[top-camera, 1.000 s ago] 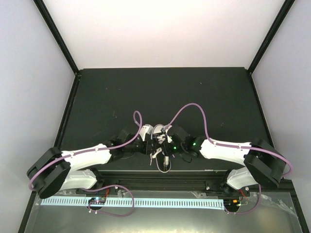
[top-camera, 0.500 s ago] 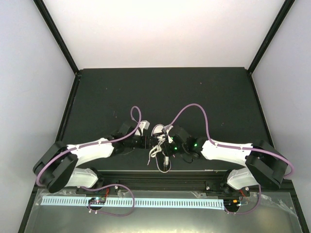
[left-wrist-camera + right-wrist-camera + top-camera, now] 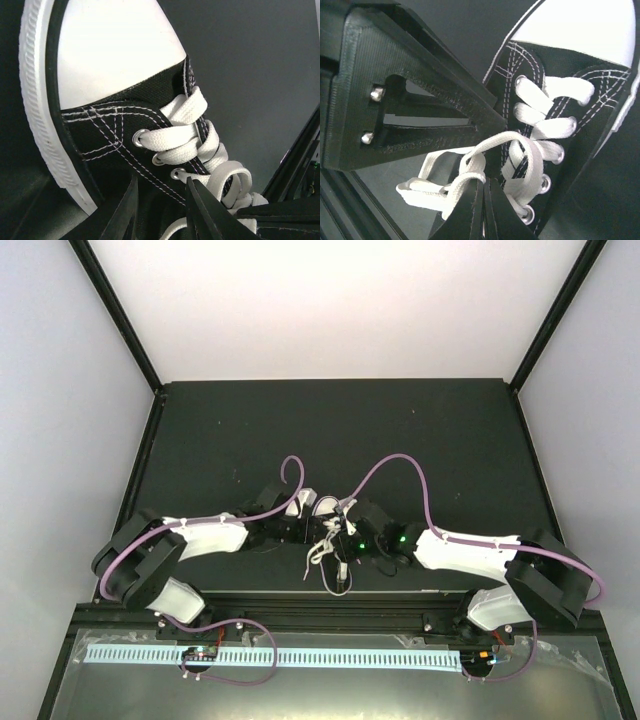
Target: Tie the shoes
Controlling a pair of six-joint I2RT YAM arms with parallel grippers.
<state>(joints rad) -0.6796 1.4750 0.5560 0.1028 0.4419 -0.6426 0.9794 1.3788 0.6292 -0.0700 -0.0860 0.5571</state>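
Note:
The small black sneaker [image 3: 326, 510] with white toe cap [image 3: 110, 50] lies near the table's front edge, between both grippers. Its white laces [image 3: 320, 552] trail loosely toward the front. My left gripper [image 3: 161, 212] is open, with its fingers [image 3: 122, 215] against the shoe's eyelet side and a lace strand running between them. In the top view it [image 3: 300, 530] sits on the shoe's left. My right gripper [image 3: 485, 192] is shut on a lace loop [image 3: 470, 172] beside the lower eyelets, and sits on the shoe's right in the top view [image 3: 345, 538].
The left gripper's black finger [image 3: 420, 115] fills the left of the right wrist view, close to the lace loop. The table's front rail [image 3: 320, 605] runs just below the shoe. Purple cables [image 3: 400, 465] arch over both arms.
The left arm has folded back and its elbow has swung up and right, with its gripper staying by the shoe's left side. The laces spread a little to the left. The right arm has barely moved.

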